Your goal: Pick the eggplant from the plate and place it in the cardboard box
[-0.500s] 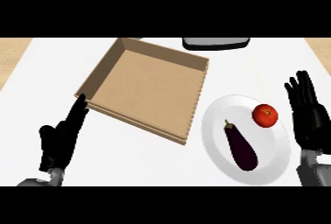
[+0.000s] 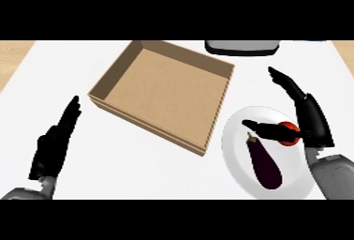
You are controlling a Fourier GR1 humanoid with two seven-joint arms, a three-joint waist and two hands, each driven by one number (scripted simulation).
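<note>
A dark purple eggplant (image 2: 263, 161) lies lengthwise on a white plate (image 2: 239, 154) at the lower right, stem end pointing up. Beside it sits a red tomato (image 2: 289, 128), partly hidden by my right hand's thumb. My right hand (image 2: 307, 117) hovers over the plate's right side, open, fingers stretched up and left, thumb reaching left just above the eggplant's stem. The cardboard box (image 2: 166, 91) lies open and empty at the centre, left of the plate. My left hand (image 2: 55, 143) rests open at the lower left, fingers straight.
A grey and black appliance (image 2: 242, 47) stands at the counter's back edge, right of the box. The white counter (image 2: 124, 168) extends around the box; wooden strips show at the far left and right edges.
My right hand has turned and shifted inward over the plate, its thumb now crossing in front of the tomato near the eggplant's stem. The left hand has moved left, away from the box's corner.
</note>
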